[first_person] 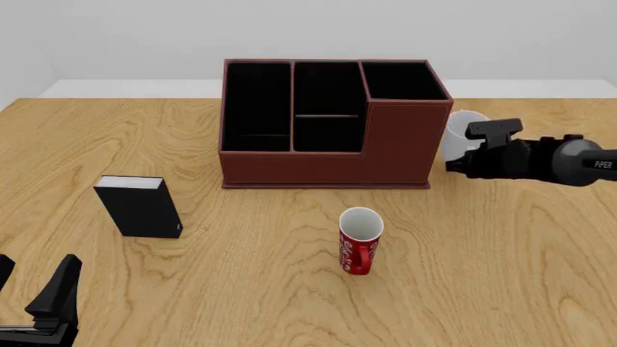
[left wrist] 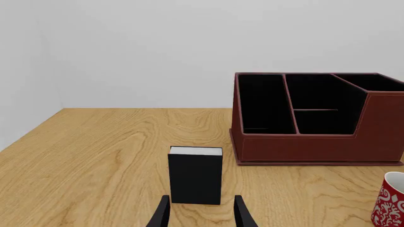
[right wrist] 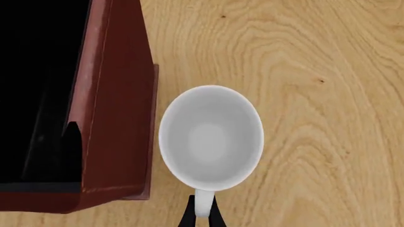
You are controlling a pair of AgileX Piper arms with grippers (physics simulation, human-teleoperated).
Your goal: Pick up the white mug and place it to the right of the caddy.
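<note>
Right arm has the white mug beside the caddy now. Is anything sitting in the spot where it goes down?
Nothing visible does. The white mug is upright right of the caddy, apart from its wall, with bare table around it. The right gripper pinches its handle. The red mug stands well in front, out of the way.

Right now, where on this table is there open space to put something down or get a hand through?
Bare wood lies between the black box and the red mug, along the near edge right of the left gripper, and right of the red mug. It is tight at the caddy's right wall, where the white mug and right gripper sit.
</note>
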